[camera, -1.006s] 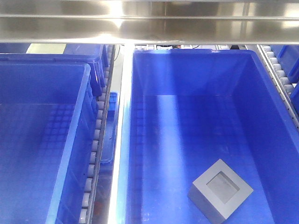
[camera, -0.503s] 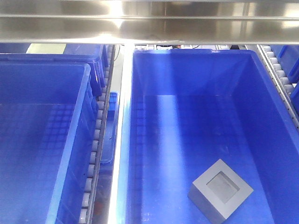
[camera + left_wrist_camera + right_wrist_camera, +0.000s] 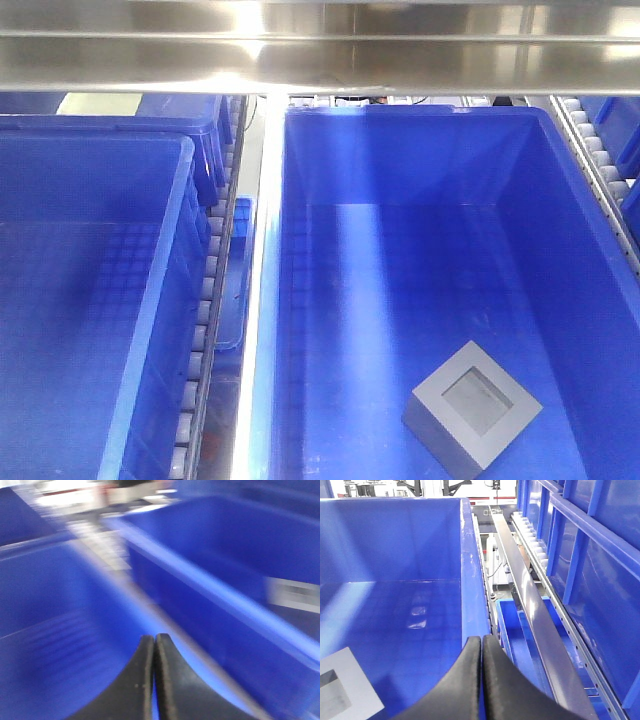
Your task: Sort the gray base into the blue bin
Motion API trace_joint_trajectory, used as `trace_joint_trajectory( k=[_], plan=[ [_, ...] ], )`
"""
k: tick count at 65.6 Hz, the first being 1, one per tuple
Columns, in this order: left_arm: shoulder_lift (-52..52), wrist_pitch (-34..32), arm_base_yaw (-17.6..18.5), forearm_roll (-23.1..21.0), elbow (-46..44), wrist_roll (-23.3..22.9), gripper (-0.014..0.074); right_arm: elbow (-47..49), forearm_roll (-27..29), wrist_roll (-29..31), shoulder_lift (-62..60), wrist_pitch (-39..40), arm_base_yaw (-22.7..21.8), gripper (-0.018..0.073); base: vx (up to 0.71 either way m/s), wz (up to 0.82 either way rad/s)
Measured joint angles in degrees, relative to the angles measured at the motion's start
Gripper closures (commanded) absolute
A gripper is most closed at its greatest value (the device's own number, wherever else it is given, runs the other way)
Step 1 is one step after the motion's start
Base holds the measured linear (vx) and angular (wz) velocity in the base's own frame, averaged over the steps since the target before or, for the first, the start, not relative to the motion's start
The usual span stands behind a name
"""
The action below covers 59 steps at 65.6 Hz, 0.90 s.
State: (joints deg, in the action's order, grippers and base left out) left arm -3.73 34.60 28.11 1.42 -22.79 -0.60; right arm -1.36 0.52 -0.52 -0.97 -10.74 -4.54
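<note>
The gray base (image 3: 472, 419) lies recess-up on the floor of the blue bin (image 3: 420, 125) — near its front right corner — while the left gripper (image 3: 153, 645) and right gripper (image 3: 482, 646) are both closed, holding nothing.

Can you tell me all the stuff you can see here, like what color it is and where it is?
gray base: one, matte gray, lying on the floor of the right-hand bin near its front, square recess facing up.
blue bin: one, bright blue, big and deep, on the right of the front view.
second blue bin: one, bright blue, on the left, nothing seen inside it.
more blue crates: a few, blue, behind and beside the two big ones.
roller rails: white rollers, running between and beside the bins.
metal shelf: one, shiny silver, across the top.
left gripper: black, shut, holding nothing, picture blurry.
right gripper: black, shut, holding nothing, above the right bin's edge.
</note>
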Motion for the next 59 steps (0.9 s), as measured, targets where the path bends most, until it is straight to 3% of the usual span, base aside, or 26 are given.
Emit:
trace_joint_trajectory(
  k=[10,22,33,59],
  plan=[
    [0.00,-1.51,-15.02,0.62,0.00,0.00,0.0603,0.00,0.00,0.00,0.00,0.00,0.00,0.0564,0.00,0.00],
    [0.00,-1.71,-25.83,1.45,0.00,0.00,0.0603,0.00,0.00,0.00,0.00,0.00,0.00,0.0564,0.00,0.00],
    [0.68,-3.81,-29.18,1.56,1.13,0.04,0.0603,0.00,0.00,0.00,0.00,0.00,0.00,0.0564,0.00,0.00],
    [4.51,-14.66,-29.42,1.79,15.39,0.04,0.0603,0.00,0.00,0.00,0.00,0.00,0.00,0.0564,0.00,0.00]
  ],
)
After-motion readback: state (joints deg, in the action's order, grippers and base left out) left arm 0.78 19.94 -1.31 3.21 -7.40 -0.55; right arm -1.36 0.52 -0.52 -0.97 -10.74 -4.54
